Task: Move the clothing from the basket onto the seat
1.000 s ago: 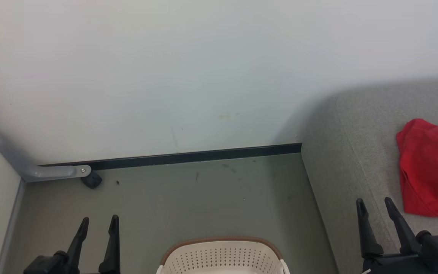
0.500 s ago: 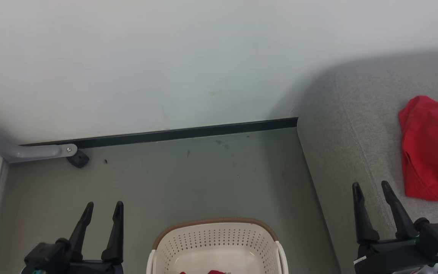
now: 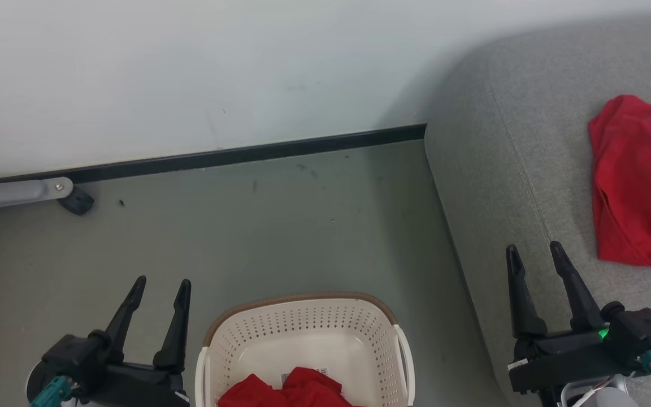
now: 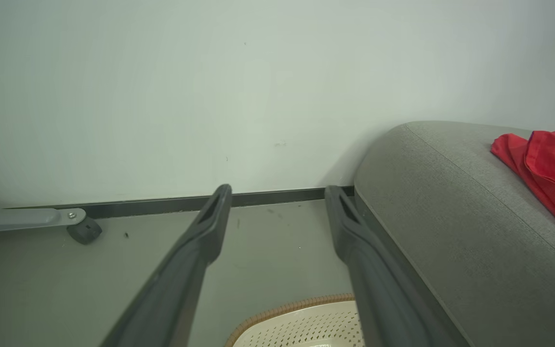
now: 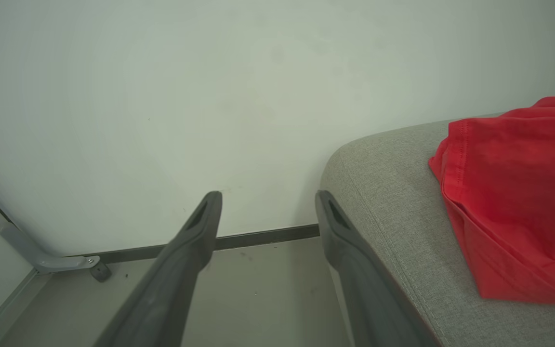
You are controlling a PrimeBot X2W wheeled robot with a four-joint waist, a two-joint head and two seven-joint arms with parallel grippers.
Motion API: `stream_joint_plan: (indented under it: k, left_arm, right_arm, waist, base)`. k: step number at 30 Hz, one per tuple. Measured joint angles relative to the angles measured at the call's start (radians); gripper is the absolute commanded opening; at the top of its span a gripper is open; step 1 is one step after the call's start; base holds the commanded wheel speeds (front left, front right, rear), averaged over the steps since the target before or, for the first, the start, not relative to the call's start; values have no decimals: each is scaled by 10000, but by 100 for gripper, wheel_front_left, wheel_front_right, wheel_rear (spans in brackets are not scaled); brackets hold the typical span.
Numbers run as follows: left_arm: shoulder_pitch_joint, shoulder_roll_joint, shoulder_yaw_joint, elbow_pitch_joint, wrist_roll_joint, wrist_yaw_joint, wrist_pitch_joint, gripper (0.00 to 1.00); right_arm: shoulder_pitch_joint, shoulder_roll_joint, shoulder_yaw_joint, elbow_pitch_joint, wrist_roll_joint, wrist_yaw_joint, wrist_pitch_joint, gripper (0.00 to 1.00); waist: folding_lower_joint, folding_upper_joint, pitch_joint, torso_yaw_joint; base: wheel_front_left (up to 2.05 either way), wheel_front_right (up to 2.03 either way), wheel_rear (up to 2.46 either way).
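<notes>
The cream basket (image 3: 385, 345) with its brown rim stands on the floor at the bottom centre of the head view; its rim (image 4: 277, 313) also peeks into the left wrist view. Red clothing (image 3: 291, 390) lies bunched in its bottom. Another red garment (image 3: 636, 181) (image 4: 552, 168) (image 5: 518, 202) lies on the grey seat (image 3: 495, 169) (image 4: 451, 221) (image 5: 383, 193) at the right. My left gripper (image 3: 161, 284) (image 4: 277, 190) hangs open and empty left of the basket. Over the seat's front edge my right gripper (image 3: 533, 250) (image 5: 268, 197) is open and empty too.
A pale wall (image 3: 190, 73) with a dark skirting strip (image 3: 218, 157) closes the far side. A grey metal leg with a black caster (image 3: 76, 200) stands at the far left. Grey-green floor (image 3: 274, 226) lies between the wall and the basket.
The head camera has tilted downward: wall, seat and floor shift up the picture, and more of the basket, now with red clothing in it, comes into view. Both grippers stay open.
</notes>
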Motion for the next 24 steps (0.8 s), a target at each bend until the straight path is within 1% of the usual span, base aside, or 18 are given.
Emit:
stream_joint_plan:
  k: [9,15,20,24]
  left_arm:
    - [-812,90,-639,871,188,-441,123,100]
    - [-1337,77,-997,1672,410,-545,372,100]
    - [-1768,81,-1498,2251,562,-692,587,100]
    - [-2035,84,-1737,2746,612,-702,750,100]
  right_arm:
    - [-593,165,-19,-92,-161,107,-2,100]
    - [-858,301,-73,-130,-259,128,-71,100]
    - [-977,460,-82,-136,-351,203,-71,100]
    - [-1214,635,-40,-180,-518,253,-71,100]
  waist:
    - [-1,0,783,-347]
    - [0,0,1293,-627]
    - [-2,0,1693,-837]
    - [-2,0,2010,-990]
  base:
    - [0,0,0]
    - [0,0,0]
    - [0,0,0]
    - [0,0,0]
